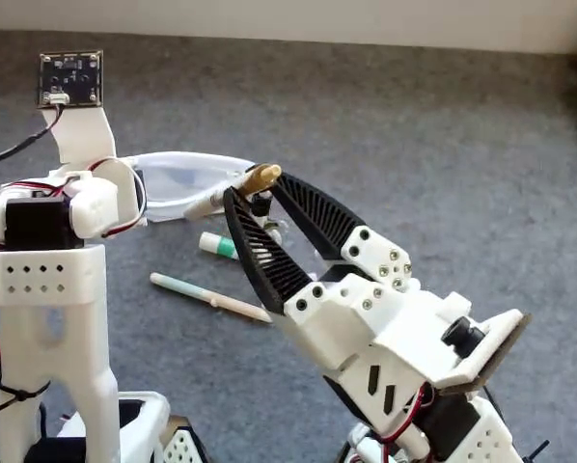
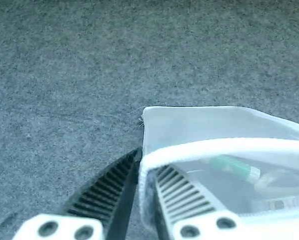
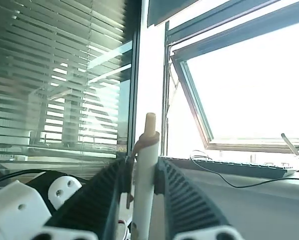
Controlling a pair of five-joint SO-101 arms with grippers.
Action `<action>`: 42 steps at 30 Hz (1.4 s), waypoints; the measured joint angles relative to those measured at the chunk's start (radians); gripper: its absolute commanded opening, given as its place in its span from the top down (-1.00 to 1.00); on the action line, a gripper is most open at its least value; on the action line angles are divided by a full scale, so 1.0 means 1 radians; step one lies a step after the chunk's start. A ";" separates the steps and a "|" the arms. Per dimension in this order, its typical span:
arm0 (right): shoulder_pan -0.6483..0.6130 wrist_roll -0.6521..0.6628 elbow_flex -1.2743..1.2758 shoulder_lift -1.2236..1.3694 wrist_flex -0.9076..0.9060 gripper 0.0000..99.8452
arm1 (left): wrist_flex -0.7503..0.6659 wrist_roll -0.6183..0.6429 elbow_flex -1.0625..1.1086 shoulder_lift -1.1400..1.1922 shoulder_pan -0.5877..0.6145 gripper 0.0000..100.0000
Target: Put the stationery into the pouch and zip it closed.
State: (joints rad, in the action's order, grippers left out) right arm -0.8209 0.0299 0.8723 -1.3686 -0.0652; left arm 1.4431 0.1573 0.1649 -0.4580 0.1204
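Right fingers (image 1: 252, 186) clamp a white pen (image 1: 209, 202), tan tip pointing far-right, tail toward the clear pouch (image 1: 187, 177). Left fingers (image 2: 145, 165) pinch the pouch rim; its left end is hidden.

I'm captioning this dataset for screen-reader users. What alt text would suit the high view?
The right pincer grips a white, tan-tipped pen at the mouth of a clear pouch on grey carpet; the left arm is at the pouch's other end. A green-and-white marker and a long slim pen lie on the carpet nearby.
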 measured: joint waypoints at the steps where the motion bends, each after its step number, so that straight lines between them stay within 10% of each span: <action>1: 0.000 0.023 0.000 0.006 0.002 0.99 | 0.000 0.000 0.000 0.000 0.000 0.99; 42: 0.074 0.138 0.014 0.362 0.035 0.99 | 0.000 0.000 0.009 -0.002 0.000 0.99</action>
State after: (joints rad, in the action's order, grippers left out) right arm -0.7472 0.1680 0.8861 -1.0065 -0.0299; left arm 1.4431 0.1573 0.1741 -0.4595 0.1204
